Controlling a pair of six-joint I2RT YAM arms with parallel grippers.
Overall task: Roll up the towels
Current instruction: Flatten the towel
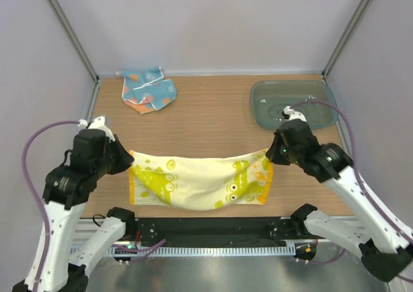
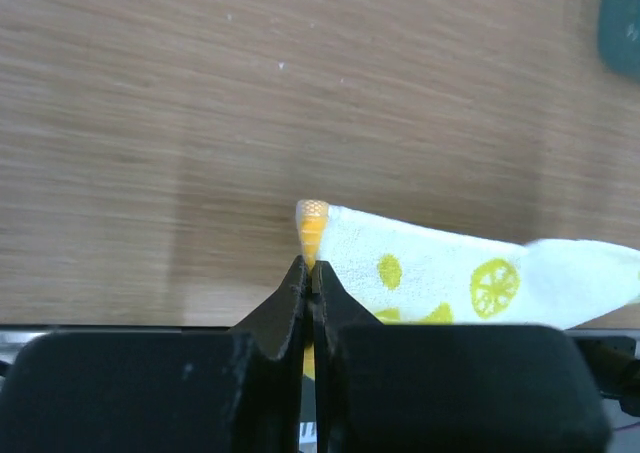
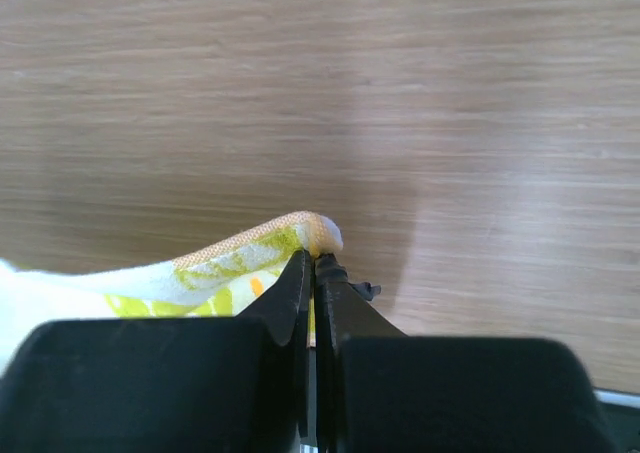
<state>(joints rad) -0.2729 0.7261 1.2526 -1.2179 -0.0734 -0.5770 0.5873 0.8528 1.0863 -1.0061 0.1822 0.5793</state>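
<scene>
A white towel with yellow-green lemon print and orange edging (image 1: pixel 200 181) hangs stretched between both grippers near the table's front edge, sagging in the middle. My left gripper (image 1: pixel 129 156) is shut on its left corner, which shows in the left wrist view (image 2: pixel 312 223) above the closed tips (image 2: pixel 311 268). My right gripper (image 1: pixel 271 155) is shut on its right corner, seen in the right wrist view (image 3: pixel 300 235) at the closed tips (image 3: pixel 313 261). A second towel, blue with orange patches (image 1: pixel 148 89), lies crumpled at the back left.
A dark grey-green tray (image 1: pixel 293 105) sits at the back right, close behind the right arm. Its corner shows in the left wrist view (image 2: pixel 622 23). Grey walls enclose the wooden table (image 1: pixel 213 118) on three sides.
</scene>
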